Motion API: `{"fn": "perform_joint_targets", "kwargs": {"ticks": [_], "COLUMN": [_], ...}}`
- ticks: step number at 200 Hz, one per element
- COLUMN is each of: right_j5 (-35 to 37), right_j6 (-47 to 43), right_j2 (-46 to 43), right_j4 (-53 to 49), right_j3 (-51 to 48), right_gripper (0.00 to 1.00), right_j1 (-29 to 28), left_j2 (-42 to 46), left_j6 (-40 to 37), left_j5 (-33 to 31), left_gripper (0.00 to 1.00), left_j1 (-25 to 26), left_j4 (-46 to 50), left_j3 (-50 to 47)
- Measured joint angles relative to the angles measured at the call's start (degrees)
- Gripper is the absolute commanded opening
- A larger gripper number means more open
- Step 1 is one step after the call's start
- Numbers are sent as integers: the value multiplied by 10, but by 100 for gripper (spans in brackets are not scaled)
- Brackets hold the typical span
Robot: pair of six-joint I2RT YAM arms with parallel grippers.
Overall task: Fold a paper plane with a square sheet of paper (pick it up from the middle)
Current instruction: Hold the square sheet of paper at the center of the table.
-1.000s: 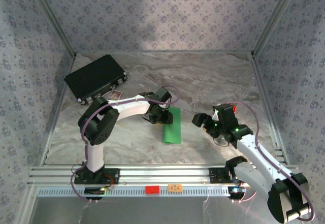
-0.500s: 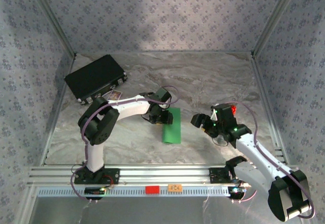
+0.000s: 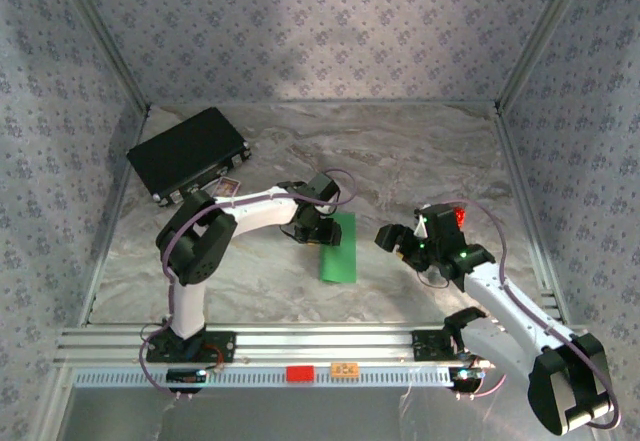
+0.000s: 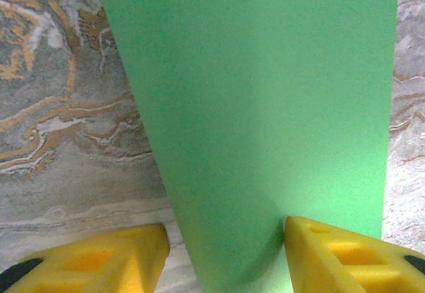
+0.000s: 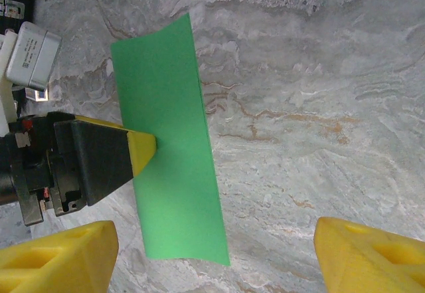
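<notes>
I have the bright-green folded strip of thin paper (image 3: 339,248) lying flat mid-table. My left gripper (image 3: 312,231) stands half-spread at its left edge with one yellow fingertip (image 5: 143,148) on the sheet, clamping nothing. The right gripper (image 3: 392,239) gapes wide, near the strip's right side. My worry is that any sideways push could skid or buckle the paper and skew the crease.

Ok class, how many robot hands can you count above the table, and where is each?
2. The left hand is at the left edge of the green paper; the right hand hovers to its right, apart from it.
</notes>
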State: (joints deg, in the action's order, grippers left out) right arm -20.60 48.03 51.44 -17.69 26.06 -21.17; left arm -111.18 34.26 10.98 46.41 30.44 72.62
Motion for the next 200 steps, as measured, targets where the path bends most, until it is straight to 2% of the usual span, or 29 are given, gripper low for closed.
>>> {"fn": "perform_joint_targets", "kwargs": {"ticks": [142,158,175,200], "right_j5": [0,0,-3,-11], "right_j6": [0,0,-1,-4], "right_j2": [4,8,19,51], "right_j4": [4,10,22,44], "right_j3": [0,0,0,0], "right_gripper": [78,74,66,49], "right_j1": [-5,-9,-14,-24], "left_j2": [-3,-3,-3,-3], "left_j6": [3,3,3,3], "left_j5": [-3,-3,-3,-3], "left_gripper": [54,54,54,54], "left_j1": [1,1,1,1], "left_j4": [3,3,3,3], "left_j3": [3,3,3,3]}}
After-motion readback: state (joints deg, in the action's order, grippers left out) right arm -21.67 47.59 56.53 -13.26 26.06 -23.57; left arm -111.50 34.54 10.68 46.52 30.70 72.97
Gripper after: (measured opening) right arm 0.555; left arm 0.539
